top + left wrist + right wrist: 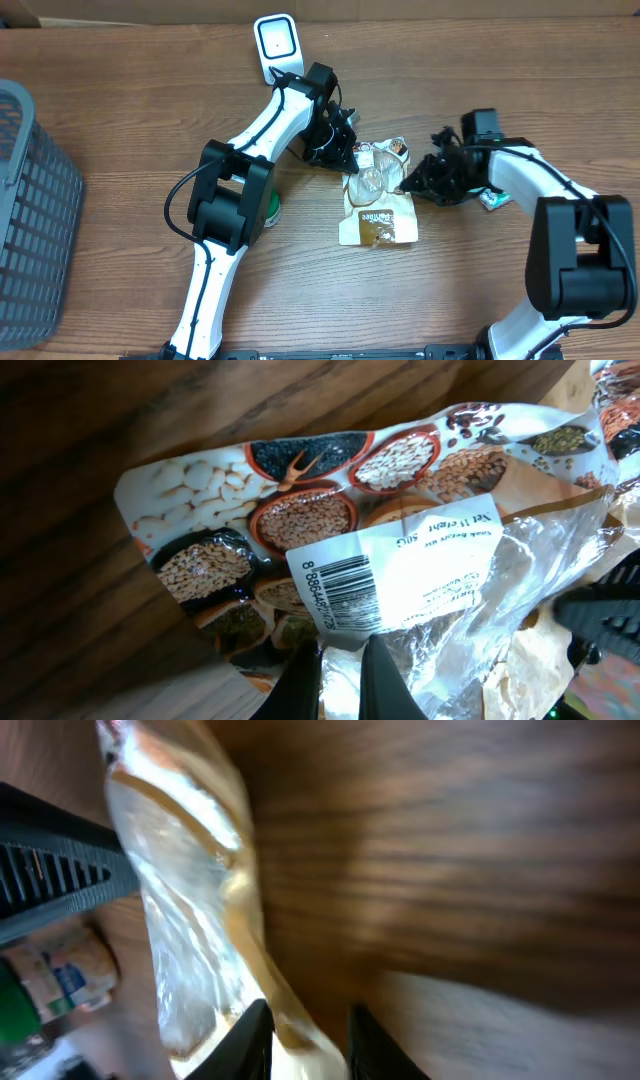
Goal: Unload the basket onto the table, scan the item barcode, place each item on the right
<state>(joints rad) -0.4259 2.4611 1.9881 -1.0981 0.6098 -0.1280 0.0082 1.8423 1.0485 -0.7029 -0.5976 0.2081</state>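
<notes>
Roughly at the middle of the overhead view, the clear packet (380, 212) of mixed beans lies crumpled on the wooden bench (120, 90), between the two arms. The left fingers (300, 685) are clenched on the packet's edge, plastic pinched between them at the bottom of the left wrist view. Just above that grip sits a white label with the barcode (345, 592), facing the wrist camera and slanted across the frame; printed bowls of beans and lentils fill the packet's upper part.

The right fingers (255, 1045) sit at the packet's right side. In the blurred right wrist view they stand somewhat apart with a strip of the packet between them, close to the left-hand one; whether they grasp it I cannot tell.

The white scanner (275, 40) stands at the upper centre of the overhead frame, well apart from the packet. A grey basket (30, 200) sits at the left edge, and a small green object (272, 208) lies beside the left arm.
</notes>
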